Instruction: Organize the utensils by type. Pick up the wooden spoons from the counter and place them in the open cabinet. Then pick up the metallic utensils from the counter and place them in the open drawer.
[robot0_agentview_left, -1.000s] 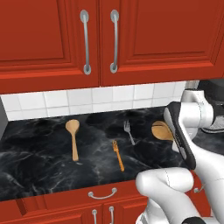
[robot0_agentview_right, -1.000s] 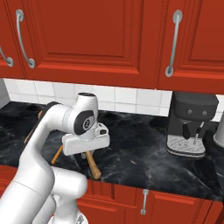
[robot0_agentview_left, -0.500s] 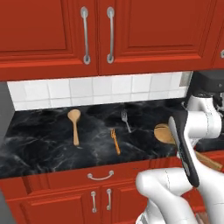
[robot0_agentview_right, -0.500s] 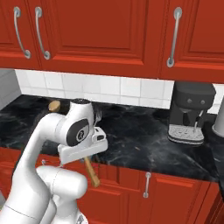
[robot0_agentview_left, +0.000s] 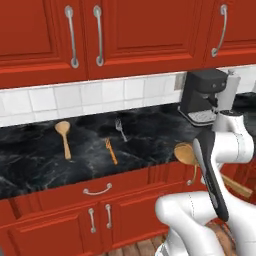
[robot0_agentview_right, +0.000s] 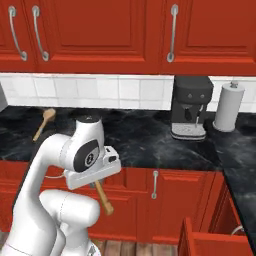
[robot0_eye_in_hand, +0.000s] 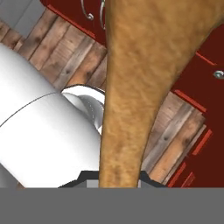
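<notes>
Hand (robot0_eye_in_hand: 120, 181) clamped on wooden spoon (robot0_eye_in_hand: 144, 74), carried off the worktop (robot0_agentview_left: 150, 145).
Second wooden spoon (robot0_agentview_left: 64, 136), orange fork (robot0_agentview_left: 110, 150), metal fork (robot0_agentview_left: 120, 129) lie on worktop, left of coffee machine (robot0_agentview_left: 202, 95).

coffee machine (robot0_agentview_right: 189, 106) on counter | paper towel roll (robot0_agentview_right: 226, 106) just right of it

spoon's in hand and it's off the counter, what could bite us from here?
1. The end effector grips the wooden spoon partway along, with the handle sticking out low; it could clip the lower cabinet fronts in a swing.
2. The upper cabinet doors in view look shut, so the drop spot may need searching.
3. A second wooden spoon and two forks remain on the counter.
</notes>
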